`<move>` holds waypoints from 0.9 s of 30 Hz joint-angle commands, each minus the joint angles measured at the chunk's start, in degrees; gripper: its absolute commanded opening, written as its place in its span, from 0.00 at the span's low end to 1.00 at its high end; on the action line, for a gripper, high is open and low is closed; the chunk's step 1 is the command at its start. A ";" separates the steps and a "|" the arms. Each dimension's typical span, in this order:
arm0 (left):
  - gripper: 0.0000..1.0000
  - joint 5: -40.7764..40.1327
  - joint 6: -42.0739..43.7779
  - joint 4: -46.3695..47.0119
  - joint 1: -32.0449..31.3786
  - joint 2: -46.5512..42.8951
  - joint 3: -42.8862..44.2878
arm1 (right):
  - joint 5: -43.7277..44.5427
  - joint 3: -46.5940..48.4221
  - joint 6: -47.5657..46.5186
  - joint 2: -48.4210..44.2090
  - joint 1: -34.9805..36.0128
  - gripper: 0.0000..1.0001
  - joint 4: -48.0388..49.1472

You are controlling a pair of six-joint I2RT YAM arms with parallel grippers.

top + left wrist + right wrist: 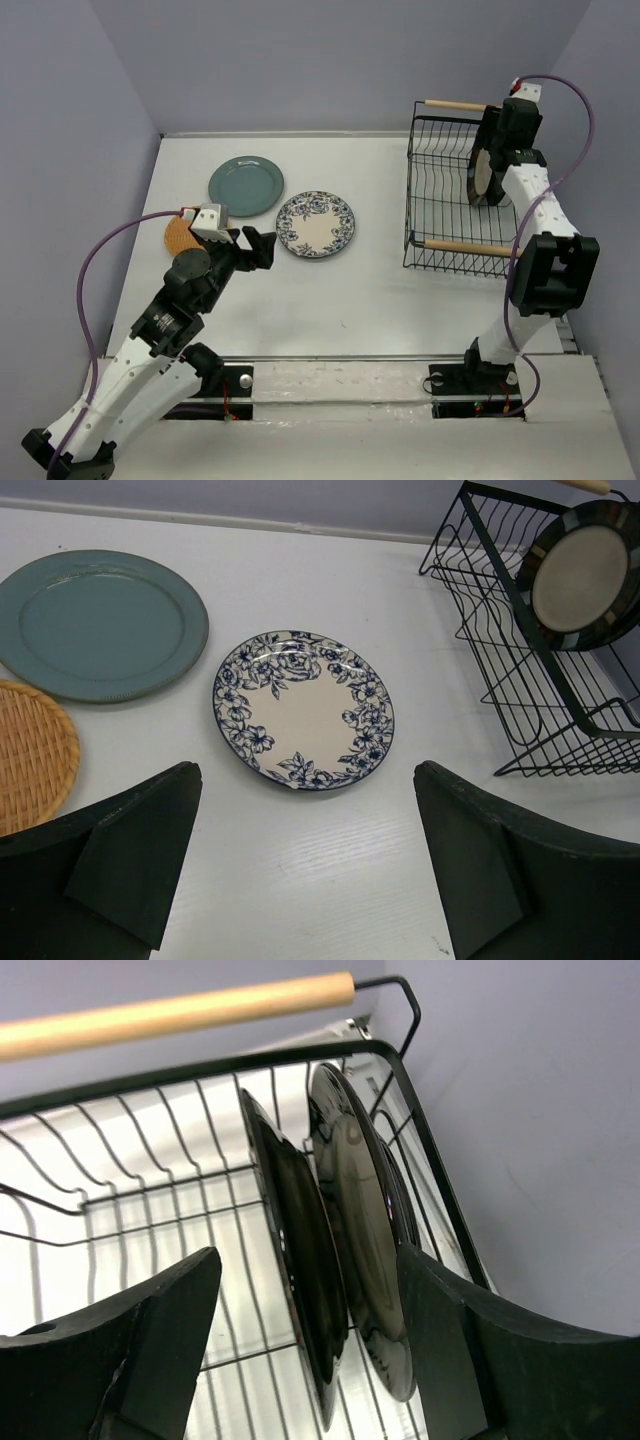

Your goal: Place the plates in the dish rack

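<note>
In the top view, the teal plate [246,186] is seen lying flat towards the far left corner of the counter [350,300], with the flowered plate [315,224] just beside it nearer the middle and the orange-tan plate [178,236] by the left edge, partly hidden under the left arm. The dish rack [445,190] is set against the right edge, and the striped plates [479,175] are stood upright in it below the right gripper [492,150]. In the left wrist view, the left gripper [310,870] is shown spread wide and empty above the counter, short of the flowered plate [303,709]. In the right wrist view, the right gripper [310,1300] is shown spread, its fingers to either side of the two striped plates [365,1230], which are parted by divider wires beneath a wooden handle [180,1010]; no contact can be made out.
</note>
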 commanded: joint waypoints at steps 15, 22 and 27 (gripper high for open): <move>0.99 18.47 -12.71 3.00 10.51 20.97 0.71 | -15.52 -11.02 16.72 -23.68 15.36 0.87 -0.98; 0.91 18.67 -27.31 15.13 12.54 30.73 -5.54 | -25.17 -19.81 21.91 -34.06 19.66 0.87 0.17; 0.79 14.53 -32.59 21.02 14.11 38.19 -5.72 | -29.49 -25.17 23.50 -38.71 23.09 0.87 0.61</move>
